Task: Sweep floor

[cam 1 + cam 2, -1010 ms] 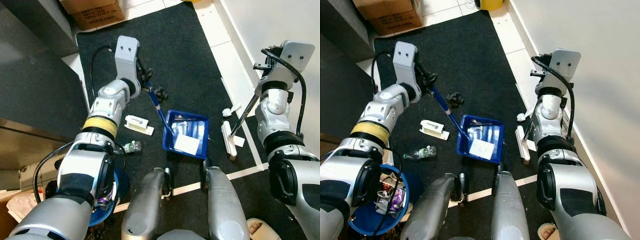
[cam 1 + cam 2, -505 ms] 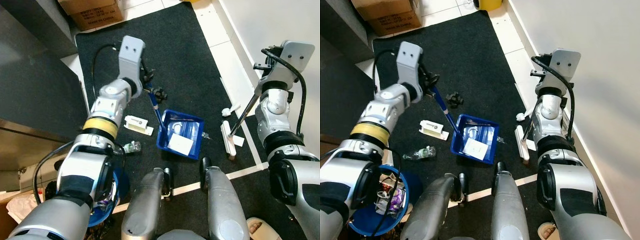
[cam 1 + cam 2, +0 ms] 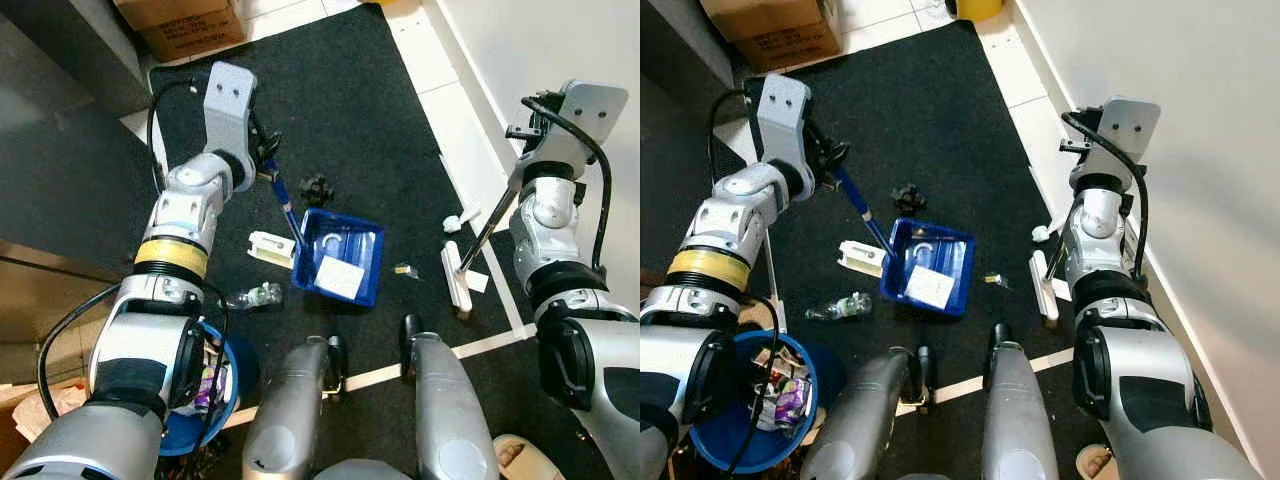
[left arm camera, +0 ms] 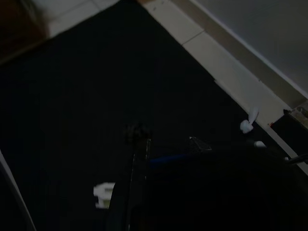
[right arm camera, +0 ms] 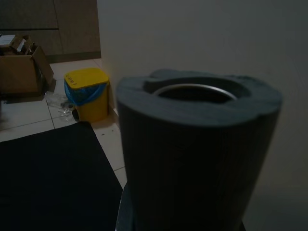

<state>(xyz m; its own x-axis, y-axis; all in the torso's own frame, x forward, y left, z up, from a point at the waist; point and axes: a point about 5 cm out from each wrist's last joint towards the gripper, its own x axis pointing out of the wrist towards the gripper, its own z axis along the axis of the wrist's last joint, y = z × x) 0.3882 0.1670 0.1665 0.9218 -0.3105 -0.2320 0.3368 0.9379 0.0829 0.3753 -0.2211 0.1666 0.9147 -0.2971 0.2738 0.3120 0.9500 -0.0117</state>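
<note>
My left gripper [image 3: 265, 163] is shut on the long blue handle [image 3: 286, 208] of the blue dustpan [image 3: 340, 256]. The pan rests on the black mat [image 3: 370, 110] with a white paper and scraps inside. My right gripper [image 3: 518, 172] is shut on the thin dark handle of the broom [image 3: 487, 232], near the wall. The broom's white head [image 3: 456, 279] rests on the floor at the mat's right edge. The handle's grey foam end [image 5: 192, 144] looms close in the right wrist view. A small scrap [image 3: 404, 269] lies on the mat between pan and broom head.
On the mat lie a white plastic piece [image 3: 270, 248], a black clump [image 3: 316, 186] and a plastic bottle [image 3: 254, 296]. White scraps [image 3: 455, 222] lie by the broom. A blue bin [image 3: 745, 410] holds trash at my left. A cardboard box [image 3: 185, 22] and a yellow bin [image 5: 86, 91] stand farther off.
My left arm has swung left and dragged the dustpan left across the mat. A small scrap now lies on the mat to its right. The right arm and broom have not moved.
</note>
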